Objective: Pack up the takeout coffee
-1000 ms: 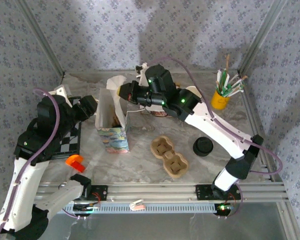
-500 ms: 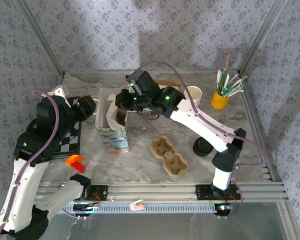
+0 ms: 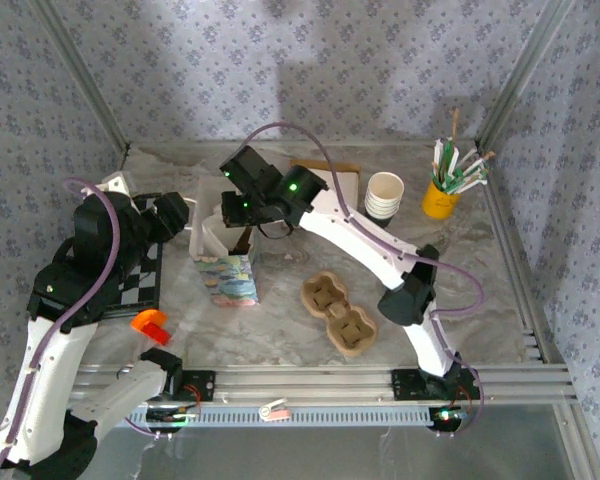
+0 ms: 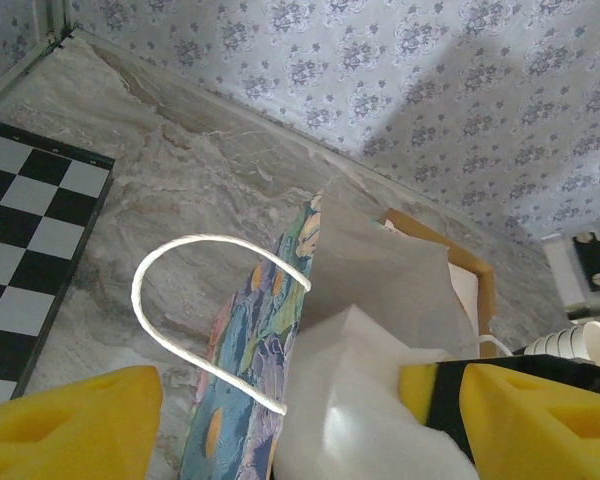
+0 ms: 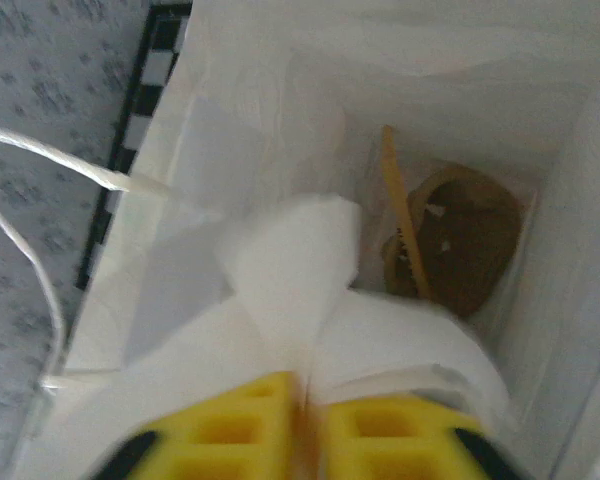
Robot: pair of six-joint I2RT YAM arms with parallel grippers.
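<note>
Two arms meet at one paper bag (image 3: pixel 227 268), which stands left of centre in the overhead view with its painted side toward the lower edge. The overhead view lists the surroundings: a cup tray (image 3: pixel 338 313) with two hollows, lower centre, well apart from the bag; a stack of cream-rimmed cups (image 3: pixel 384 195) and a yellow holder of sticks (image 3: pixel 440 198), upper right; a checkered mat (image 3: pixel 145 268), left, partly covered by the left arm. The right wrist view supplies the bag's interior: white walls, crumpled tissue (image 5: pixel 290 260) mid-frame, and at the right a brown rounded form with a pale stick across it, taken for the takeout coffee (image 5: pixel 467 250); it is blurred and the lid cannot be made out. The left wrist view supplies the bag's outside: the painted wall, a white cord handle (image 4: pixel 180 300) looped free, and tissue rising from the mouth. Right gripper (image 5: pixel 305 405): yellow fingertips nearly together with the crumpled tissue gathered in between them; whether it is quite closed cannot be told. Left gripper (image 4: pixel 280 400): jaws spread wide and empty, with the bag's upper edge beyond the fingertips; the finger at lower left stands clear of the painted wall. Right arm: stretched from lower right across the table, wrist bent down over the bag mouth. Left arm: folded at the left, gripper just beside the bag's left wall.
</note>
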